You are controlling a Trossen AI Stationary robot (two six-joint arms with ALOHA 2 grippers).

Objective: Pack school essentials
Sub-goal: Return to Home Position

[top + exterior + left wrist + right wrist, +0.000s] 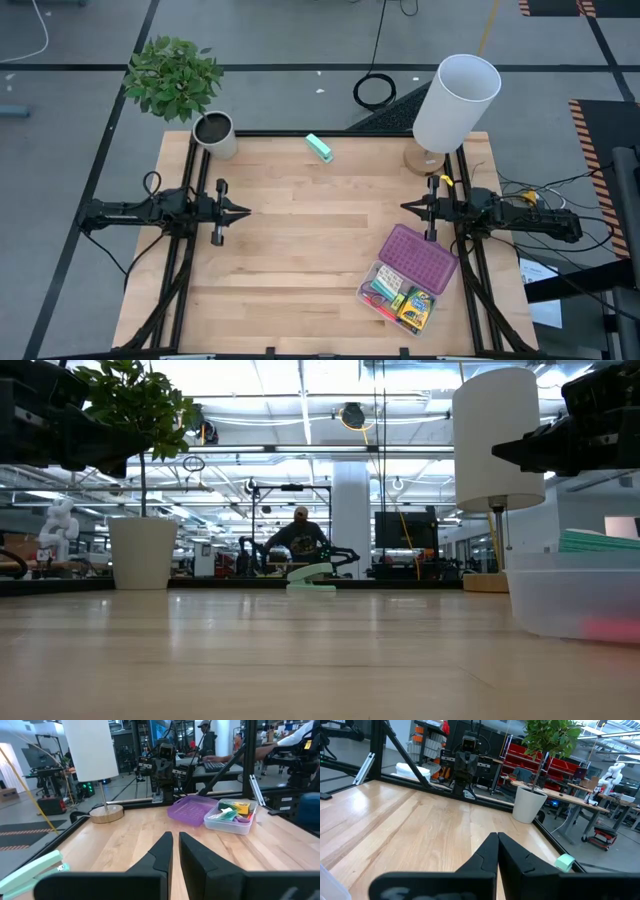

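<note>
Nearest the front edge, on the right, sits the clear box (398,300) with some school essentials already inside: the crayon box (415,309) shows green and yellow, something red lies along the near rim, and its purple lid (418,258) is swung open just beyond. That open lid is the worry: it lies almost under the right gripper (408,207), so a careless descent could clip it and shove the whole box towards the tabletop (300,250) edge, and pushing it shut against anything poking above the rim might pop things out or slide the box. Both arms wait at mid-depth, the left gripper (243,211) at the left side, its fingers nearly pressed together with a thin gap, the right one's fingers pressed together. At the far edge lies a teal stapler (319,148), well apart from the box; that still has to be packed. Plant pot (213,132) and lamp (455,103) stand at the far corners.
</note>
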